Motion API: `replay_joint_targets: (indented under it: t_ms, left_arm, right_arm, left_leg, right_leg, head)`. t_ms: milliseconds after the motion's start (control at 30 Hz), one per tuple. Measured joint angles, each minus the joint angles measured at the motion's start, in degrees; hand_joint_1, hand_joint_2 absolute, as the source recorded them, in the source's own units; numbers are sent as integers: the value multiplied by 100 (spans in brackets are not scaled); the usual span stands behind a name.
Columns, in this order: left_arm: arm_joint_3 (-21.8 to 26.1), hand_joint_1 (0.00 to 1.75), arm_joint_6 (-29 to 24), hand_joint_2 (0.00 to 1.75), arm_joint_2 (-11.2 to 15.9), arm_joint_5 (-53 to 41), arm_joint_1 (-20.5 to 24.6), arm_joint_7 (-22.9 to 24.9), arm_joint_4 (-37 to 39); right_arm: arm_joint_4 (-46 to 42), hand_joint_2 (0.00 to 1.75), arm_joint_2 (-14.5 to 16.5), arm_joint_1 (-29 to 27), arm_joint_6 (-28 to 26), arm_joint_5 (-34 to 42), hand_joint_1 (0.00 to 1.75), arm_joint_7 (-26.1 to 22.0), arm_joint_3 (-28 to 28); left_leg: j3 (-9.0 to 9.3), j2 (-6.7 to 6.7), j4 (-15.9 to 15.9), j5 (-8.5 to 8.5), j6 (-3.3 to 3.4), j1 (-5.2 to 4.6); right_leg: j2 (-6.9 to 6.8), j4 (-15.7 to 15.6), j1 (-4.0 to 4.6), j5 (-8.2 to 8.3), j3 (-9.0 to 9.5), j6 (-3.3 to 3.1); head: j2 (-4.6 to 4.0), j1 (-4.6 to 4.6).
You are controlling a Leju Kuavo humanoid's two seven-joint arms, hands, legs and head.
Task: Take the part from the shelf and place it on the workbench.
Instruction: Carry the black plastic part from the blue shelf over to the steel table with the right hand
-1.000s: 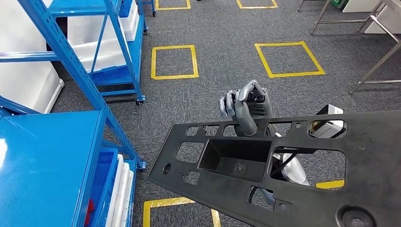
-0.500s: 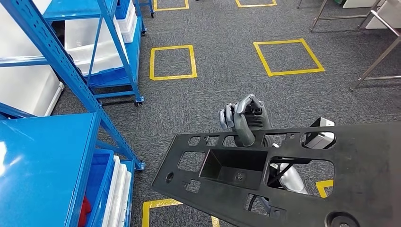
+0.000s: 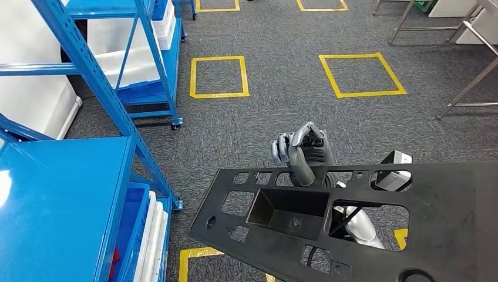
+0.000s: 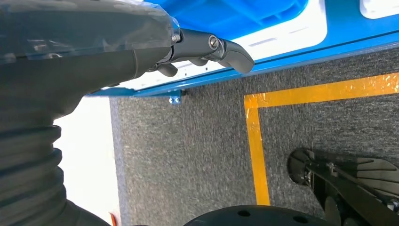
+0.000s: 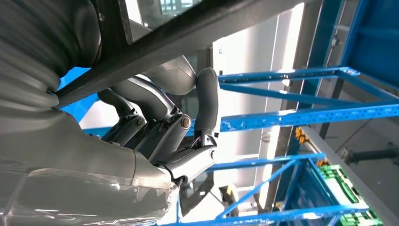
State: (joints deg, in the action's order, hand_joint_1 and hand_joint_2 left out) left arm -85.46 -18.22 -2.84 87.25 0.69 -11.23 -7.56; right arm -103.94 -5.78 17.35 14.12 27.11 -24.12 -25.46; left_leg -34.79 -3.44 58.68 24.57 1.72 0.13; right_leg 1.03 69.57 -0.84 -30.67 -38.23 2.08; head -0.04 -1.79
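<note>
One large flat black plastic panel with cut-outs (image 3: 352, 217) rides clear of the blue steel shelf (image 3: 59, 200), its far rim gripped by my right hand (image 3: 300, 154). I judge it stiff, light, unwieldy; left hand (image 4: 207, 47) hangs curled, holding nothing.

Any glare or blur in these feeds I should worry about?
Head view: sharp, with glare on the blue shelf top. Left wrist view: carpet slightly smeared, white patch blown out. Right wrist view: bright backlight, leaving the right robot hand and black panel dark.
</note>
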Motion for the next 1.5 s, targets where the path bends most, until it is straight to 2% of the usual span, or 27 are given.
replay_joint_targets:
  t_ms: [67,133,200,267,300,367,433,467,533,600,633,733,800,867,900,933,967,1000,1067,1133,1167,1233,1300,1367,1433,1467,1500]
  left_arm:
    - [0,0,1,175,0,-1,14,-2,0]
    - [0,0,1,175,1,-1,25,-10,0]
    - [0,0,1,175,5,0,30,-22,0]
    - [0,0,1,175,9,-1,27,-28,0]
    - [0,0,2,175,11,-1,28,-29,0]
    - [0,0,5,175,13,-8,37,-31,0]
    - [0,0,8,175,16,-16,52,-33,0]
    - [0,0,8,175,17,-19,50,-29,0]
    - [0,0,12,175,19,-28,17,-9,0]
    - [0,0,19,175,19,-38,-28,15,0]
    - [-1,0,22,175,19,-43,-41,21,0]
    - [-2,0,25,175,17,-52,-31,22,0]
    - [-1,0,23,175,16,-57,-14,24,0]
    - [-1,0,20,175,15,-63,1,32,0]
    - [-2,0,18,175,15,-65,9,36,0]
    - [-2,0,16,175,15,-66,17,39,0]
    - [-2,0,15,175,15,-66,26,40,0]
    - [-2,0,14,175,15,-66,38,40,0]
    - [-2,0,9,175,7,-62,57,40,0]
    - [-2,0,1,175,-3,-51,69,32,0]
    - [-2,0,-1,175,-4,-43,73,27,0]
    - [-2,0,-3,175,2,-33,75,18,0]
    - [-1,0,-4,175,7,-31,62,19,0]
    - [-2,0,-4,175,14,-26,51,16,0]
    - [-2,0,-3,175,23,-14,58,6,0]
    - [-2,0,-3,175,26,-7,60,3,0]
    - [-2,0,-3,175,29,-3,53,3,0]
  right_arm:
    - [-1,175,-6,-4,5,-7,175,-5,1]
    - [0,175,-14,-13,8,-10,175,-10,2]
    - [0,175,-20,-17,9,-16,175,-13,2]
    - [-2,175,-20,-15,10,-22,175,-16,1]
    - [-2,175,-21,-15,12,-22,175,-19,1]
    - [-1,175,-27,-25,16,-24,175,-23,2]
    - [1,175,-36,-43,23,-26,175,-28,3]
    - [1,175,-40,-49,29,-27,175,-33,4]
    - [-1,175,-45,-55,39,-27,175,-45,7]
    - [-5,175,-49,-66,54,-29,175,-57,23]
    - [-7,175,-51,-72,66,-32,175,-61,34]
    - [-8,175,-55,-69,116,-37,175,-62,51]
    - [-8,175,-56,-32,136,-37,175,-48,57]
    - [-7,175,-57,4,135,-38,175,-21,74]
    - [-5,175,-57,11,131,-38,175,-6,82]
    - [-4,175,-58,13,127,-38,175,7,87]
    - [-2,175,-58,17,125,-38,175,19,90]
    - [-2,175,-58,27,125,-38,175,25,90]
    - [-1,175,-58,66,131,-37,175,33,90]
    - [3,175,-58,98,140,-30,175,35,90]
    - [9,175,-58,103,144,-26,175,36,90]
    - [20,175,-58,118,149,-16,175,36,90]
    - [31,175,-58,134,156,3,175,24,88]
    - [40,175,-60,114,170,30,175,7,86]
    - [45,175,-61,62,192,45,175,-6,85]
    - [46,175,-61,40,202,47,175,-14,84]
    - [46,175,-60,28,210,47,175,-22,84]
  left_leg:
    - [-6,-102,11,-8,-42,1]
    - [-33,-208,8,-31,-110,4]
    - [-53,-298,-17,-54,-179,11]
    - [-140,-187,133,52,-229,0]
    - [-256,-79,368,194,-245,-7]
    - [-631,89,1133,568,-274,-8]
    - [-871,131,1621,696,-293,-5]
    - [-825,154,1541,601,-295,-4]
    - [-449,308,852,252,-280,-6]
    - [-92,492,200,44,-210,-26]
    - [-16,528,54,19,-167,-36]
    - [-25,363,10,6,-57,-35]
    - [-23,272,-14,-16,-1,-10]
    - [-29,177,-16,-24,32,-4]
    - [-32,117,-15,-26,40,-8]
    - [-34,49,-14,-28,43,-11]
    - [-33,-30,-12,-31,42,-14]
    - [-30,-107,-9,-34,39,-15]
    - [-32,-258,-2,-46,16,-16]
    - [-59,-396,4,-69,-33,-3]
    - [-75,-463,-2,-83,-68,7]
    - [-97,-536,-22,-104,-133,13]
    - [-205,-295,165,32,-180,-14]
    - [-525,25,802,380,-222,-15]
    - [-842,113,1436,601,-273,3]
    - [-870,133,1493,562,-292,12]
    - [-782,162,1331,431,-306,21]
  right_leg:
    - [221,-737,-26,282,358,-17]
    - [343,-1041,-17,352,491,-64]
    - [210,-1066,-7,379,498,-143]
    - [75,-1124,-22,409,532,-226]
    - [5,-1149,-26,418,546,-262]
    - [-138,-1156,3,411,553,-306]
    - [-277,-1153,22,400,555,-314]
    - [-336,-1151,27,393,560,-311]
    - [-433,-1141,36,366,587,-288]
    - [-507,-1112,72,320,604,-238]
    - [-543,-1104,90,301,612,-208]
    - [-623,-1078,89,255,629,-116]
    - [-432,-782,63,56,510,-51]
    - [-207,-92,46,-290,173,-15]
    - [-172,251,45,-413,-6,-9]
    - [-157,447,45,-438,-118,-11]
    - [-143,438,46,-350,-132,-22]
    - [-106,200,47,-167,-33,-44]
    - [164,-579,46,225,317,-112]
    - [382,-1042,51,369,520,-158]
    - [381,-1082,58,357,534,-173]
    - [219,-1140,49,387,561,-216]
    - [56,-1234,16,426,616,-275]
    - [-105,-1271,16,434,644,-310]
    - [-279,-1264,22,420,645,-318]
    - [-358,-1259,22,410,646,-314]
    - [-427,-1252,20,398,651,-304]
  head:
    - [0,0]
    - [0,0]
    - [0,0]
    - [0,-1]
    - [0,-2]
    - [0,-4]
    - [0,-4]
    - [0,-4]
    - [0,-4]
    - [0,-3]
    - [0,-2]
    - [0,0]
    - [0,0]
    - [0,0]
    - [0,0]
    - [0,0]
    - [0,0]
    - [0,0]
    - [0,0]
    - [0,0]
    - [0,0]
    - [0,0]
    - [0,-3]
    - [0,-5]
    - [0,-4]
    - [0,-4]
    - [0,-4]
